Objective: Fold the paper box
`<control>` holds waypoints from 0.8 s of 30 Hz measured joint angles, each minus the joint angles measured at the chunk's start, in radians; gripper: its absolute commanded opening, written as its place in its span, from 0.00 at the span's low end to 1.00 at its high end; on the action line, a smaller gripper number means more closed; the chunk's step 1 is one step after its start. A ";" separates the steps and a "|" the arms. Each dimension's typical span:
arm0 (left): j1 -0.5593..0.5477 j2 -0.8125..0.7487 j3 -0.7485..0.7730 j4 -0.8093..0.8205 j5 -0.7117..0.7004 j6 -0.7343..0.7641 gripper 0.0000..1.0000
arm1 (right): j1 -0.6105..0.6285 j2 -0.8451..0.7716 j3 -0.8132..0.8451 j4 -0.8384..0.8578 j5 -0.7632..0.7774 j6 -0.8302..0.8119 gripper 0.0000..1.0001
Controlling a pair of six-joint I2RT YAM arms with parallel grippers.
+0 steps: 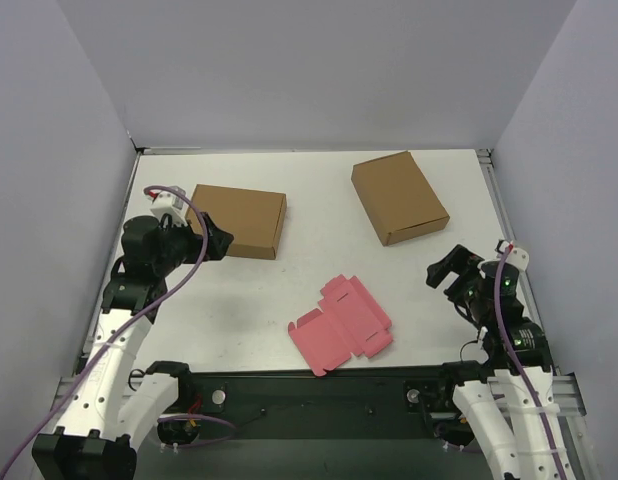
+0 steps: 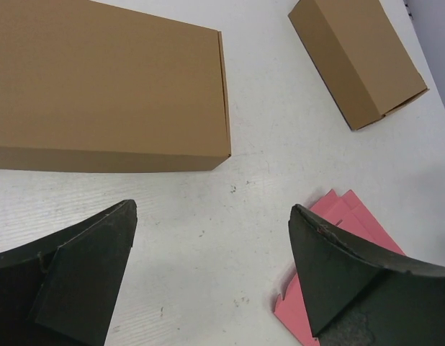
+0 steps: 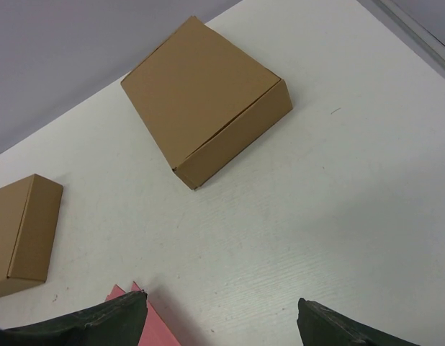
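Observation:
The paper box [image 1: 342, 325] is a flat pink die-cut sheet with tabs, lying near the table's front edge at the centre. In the left wrist view the paper box [image 2: 352, 216] shows partly behind my right-hand finger. Only its corner [image 3: 125, 299] shows in the right wrist view. My left gripper [image 1: 221, 243] hovers at the left, beside a brown box, open and empty. My right gripper [image 1: 447, 271] hangs at the right, well apart from the sheet, open with nothing between its fingers.
Two closed brown cardboard boxes lie on the white table: one at back left [image 1: 239, 220], close to my left gripper, and one at back right [image 1: 399, 196]. Grey walls enclose the table on three sides. A black base rail [image 1: 309, 395] runs along the near edge.

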 measured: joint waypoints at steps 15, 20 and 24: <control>-0.220 0.223 0.197 0.047 0.095 0.014 0.88 | 0.066 -0.010 -0.029 -0.103 -0.084 0.122 0.73; -0.340 0.344 0.332 0.122 0.165 0.073 0.88 | 0.278 0.145 -0.100 -0.080 -0.035 0.227 0.74; -0.338 0.378 0.262 0.146 0.198 0.075 0.88 | 0.471 0.267 -0.146 -0.006 0.050 0.327 0.74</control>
